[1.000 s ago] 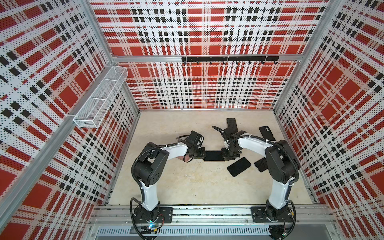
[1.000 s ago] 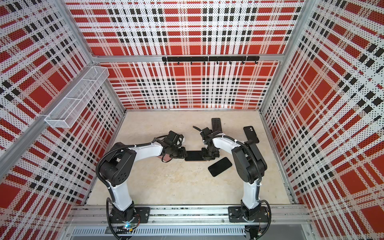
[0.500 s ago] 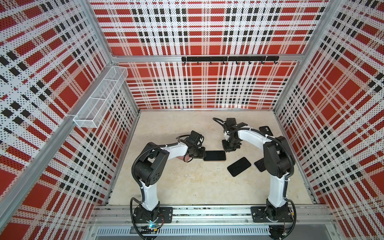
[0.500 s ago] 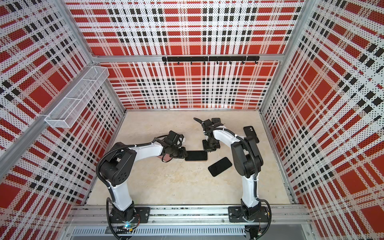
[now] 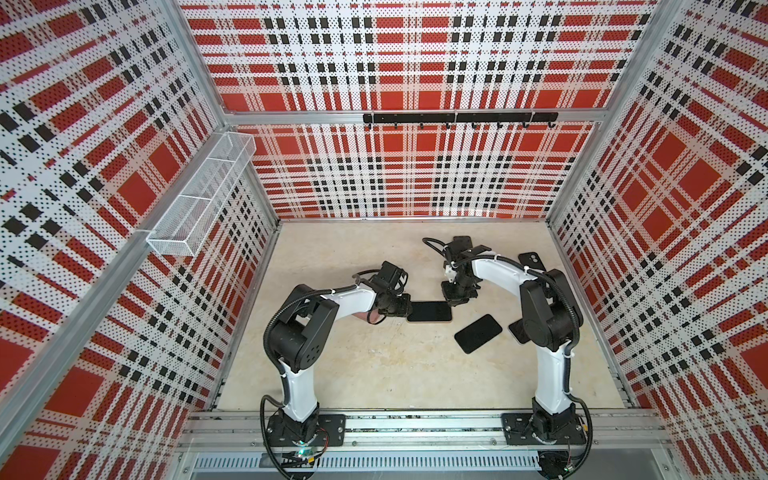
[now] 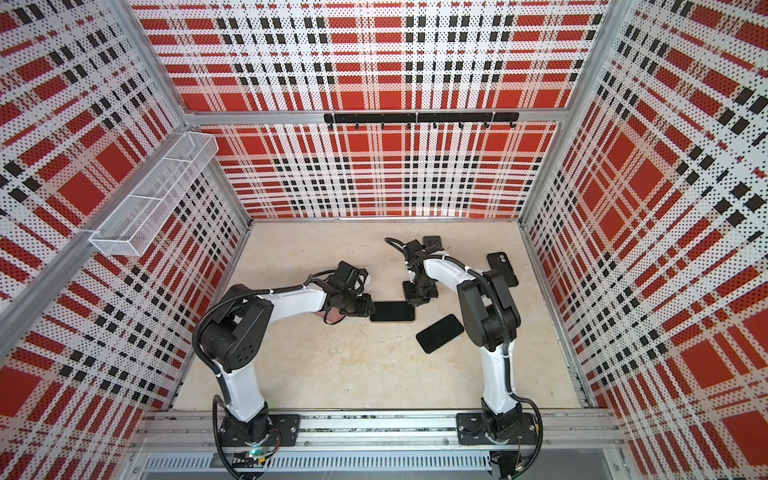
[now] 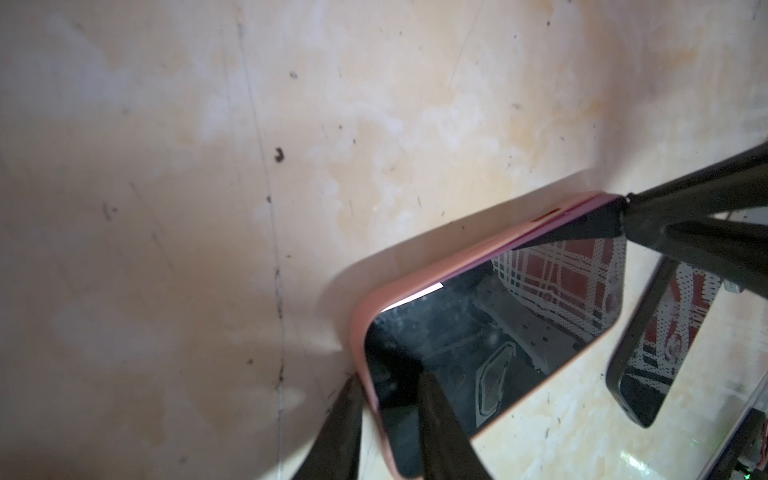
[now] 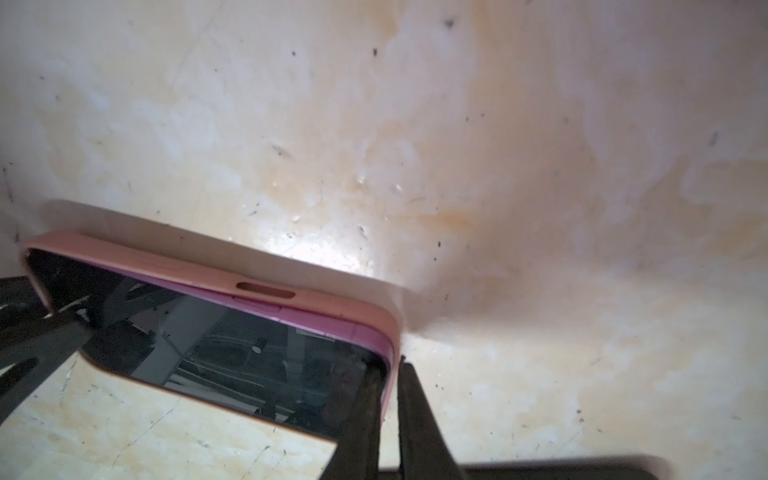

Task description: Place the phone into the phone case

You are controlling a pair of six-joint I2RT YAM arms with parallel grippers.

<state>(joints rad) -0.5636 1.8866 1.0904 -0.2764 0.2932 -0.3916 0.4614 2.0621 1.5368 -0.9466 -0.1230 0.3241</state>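
At the phone case's left end, the left gripper (image 7: 386,419) pinches the rim between thin black jaws. The single matte pink, round-cornered phone case (image 8: 166,259) lies flat on the mottled beige bench (image 5: 374,365). One glossy black phone (image 5: 429,311) sits inside, its lilac edge partly proud. The right gripper (image 8: 388,411) nips the case's right corner likewise. Four dark flat slabs (image 5: 478,333) lie to the case's right.

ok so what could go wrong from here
1. The phone has its purple edge proud of the case lip near the right gripper; tugging that rim may pop it out rather than seat it.
2. The left gripper pinches only the case's end, so it may slip.
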